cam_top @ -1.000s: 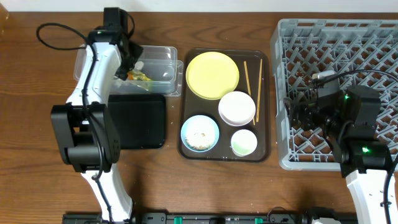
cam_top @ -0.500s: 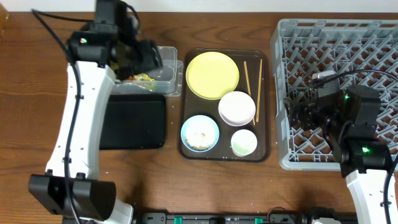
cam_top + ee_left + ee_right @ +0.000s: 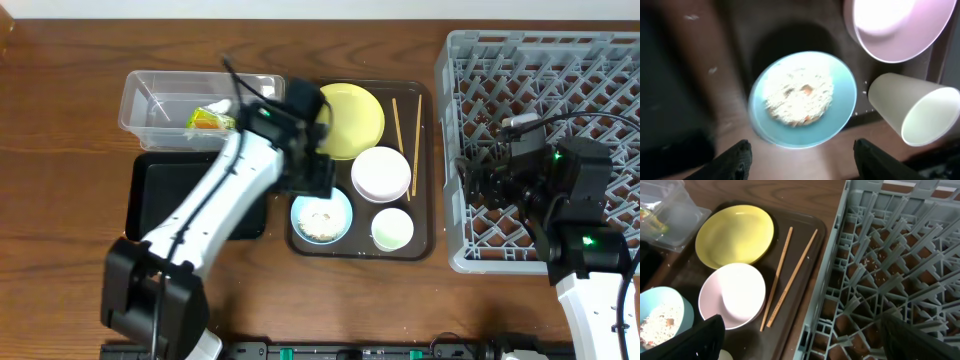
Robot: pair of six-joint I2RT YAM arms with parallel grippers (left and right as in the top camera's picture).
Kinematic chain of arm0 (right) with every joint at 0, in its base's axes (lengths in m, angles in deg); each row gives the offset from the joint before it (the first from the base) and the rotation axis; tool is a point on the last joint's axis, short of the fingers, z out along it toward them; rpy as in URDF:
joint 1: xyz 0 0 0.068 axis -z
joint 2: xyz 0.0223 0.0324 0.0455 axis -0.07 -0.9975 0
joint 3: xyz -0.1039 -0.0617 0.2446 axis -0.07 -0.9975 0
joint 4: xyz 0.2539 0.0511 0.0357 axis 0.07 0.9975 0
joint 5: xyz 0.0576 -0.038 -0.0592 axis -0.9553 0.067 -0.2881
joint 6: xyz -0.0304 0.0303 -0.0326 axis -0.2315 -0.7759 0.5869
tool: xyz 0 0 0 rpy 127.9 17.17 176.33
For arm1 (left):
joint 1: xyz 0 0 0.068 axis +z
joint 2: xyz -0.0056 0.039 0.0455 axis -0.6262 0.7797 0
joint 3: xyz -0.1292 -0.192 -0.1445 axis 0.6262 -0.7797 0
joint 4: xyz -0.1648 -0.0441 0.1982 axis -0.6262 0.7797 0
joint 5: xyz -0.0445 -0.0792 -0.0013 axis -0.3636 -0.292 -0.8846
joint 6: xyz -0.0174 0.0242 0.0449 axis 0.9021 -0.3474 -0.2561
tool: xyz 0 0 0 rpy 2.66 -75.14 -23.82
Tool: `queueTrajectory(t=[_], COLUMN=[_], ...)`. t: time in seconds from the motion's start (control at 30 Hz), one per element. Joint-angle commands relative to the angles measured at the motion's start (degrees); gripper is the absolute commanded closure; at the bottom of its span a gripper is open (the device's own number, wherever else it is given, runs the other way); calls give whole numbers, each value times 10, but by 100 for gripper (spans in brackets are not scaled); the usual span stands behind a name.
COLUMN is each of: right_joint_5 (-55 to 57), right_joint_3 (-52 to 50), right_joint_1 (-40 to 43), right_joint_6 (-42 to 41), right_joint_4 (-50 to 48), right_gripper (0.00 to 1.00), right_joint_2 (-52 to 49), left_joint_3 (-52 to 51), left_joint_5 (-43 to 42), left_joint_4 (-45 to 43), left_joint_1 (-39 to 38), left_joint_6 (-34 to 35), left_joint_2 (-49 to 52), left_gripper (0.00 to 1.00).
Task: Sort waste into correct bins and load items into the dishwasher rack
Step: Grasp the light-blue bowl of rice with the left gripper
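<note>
Open and empty, the left end effector hovers over the light blue bowl of rice grains, lower left on the brown tray; emptying it looks the step in hand, calling for a descent to pinch its rim.

Yellow plate, white bowl, light blue bowl with whitish rice, grey lattice rack, dark brown tray

Even light, blurry left wrist view, white bowl overexposed
</note>
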Motion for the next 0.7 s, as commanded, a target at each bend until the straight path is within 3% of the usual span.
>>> queueTrajectory(t=[0.0,0.3,0.67], right_joint_5=[-16,-16,-16], right_joint_3=[10,10,10], right_joint_1=[-11,-11,-11], right_joint_6=[-2,-2,-2], right_joint_4=[1,20,24], right_gripper=[4,4,3], right_joint_2=[1,1,1], left_joint_3=[-33,-40,-40], left_joint_5=[68,102,44], left_joint_4=[-36,-52,-52], left_joint_1=[-50,-106,-115], left_joint_6=[16,-72,-240], left_joint_2=[7,70,88], left_gripper=[32,32,32])
